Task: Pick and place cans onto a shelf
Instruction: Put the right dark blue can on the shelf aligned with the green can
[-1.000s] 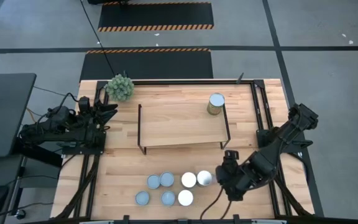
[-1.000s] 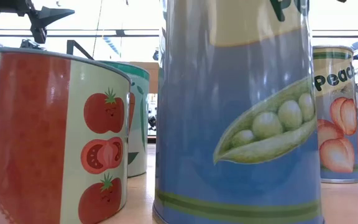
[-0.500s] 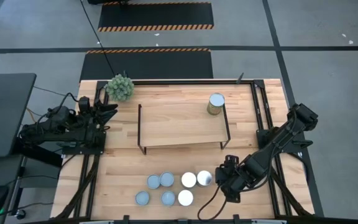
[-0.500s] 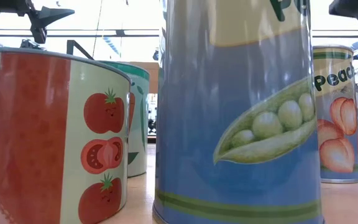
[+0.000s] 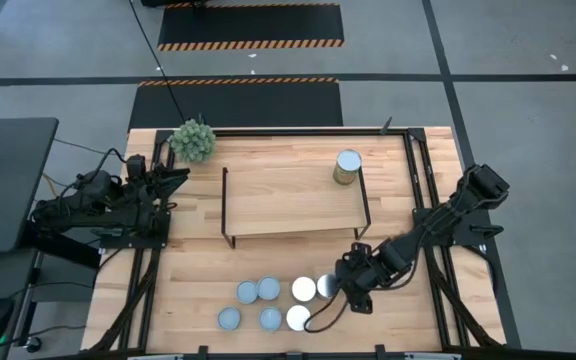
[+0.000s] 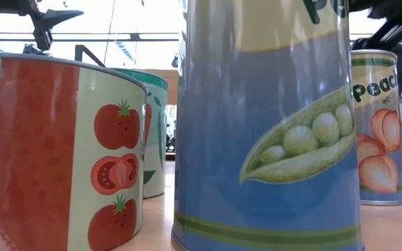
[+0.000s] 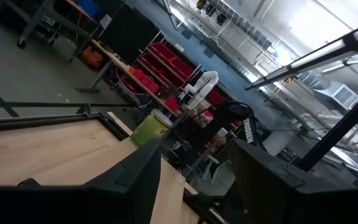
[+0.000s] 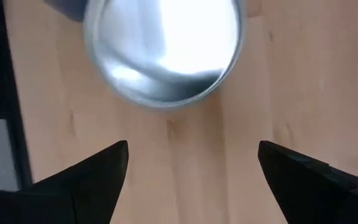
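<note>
We see the right gripper (image 5: 340, 287) spread wide, low over the table (image 5: 388, 180) just beside the rightmost silver-topped can (image 5: 326, 287), its arm stretching back toward two o'clock. The other loose cans (image 5: 268, 303) cluster at its nine o'clock, and one can (image 5: 347, 166) stands on the shelf (image 5: 288, 205) at twelve. The left gripper (image 5: 173, 180) waits parted at the table's ten o'clock corner, beside the plant (image 5: 193, 140).

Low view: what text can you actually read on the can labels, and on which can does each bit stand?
"Peac": on the peach can at the right; the word runs out of sight around the can's side.
Big blue pea can: only the bottoms of large dark green letters show at the picture's top edge; not readable.
Tomato can: pictures only, no text in view.
Green can behind it: no readable text.
</note>
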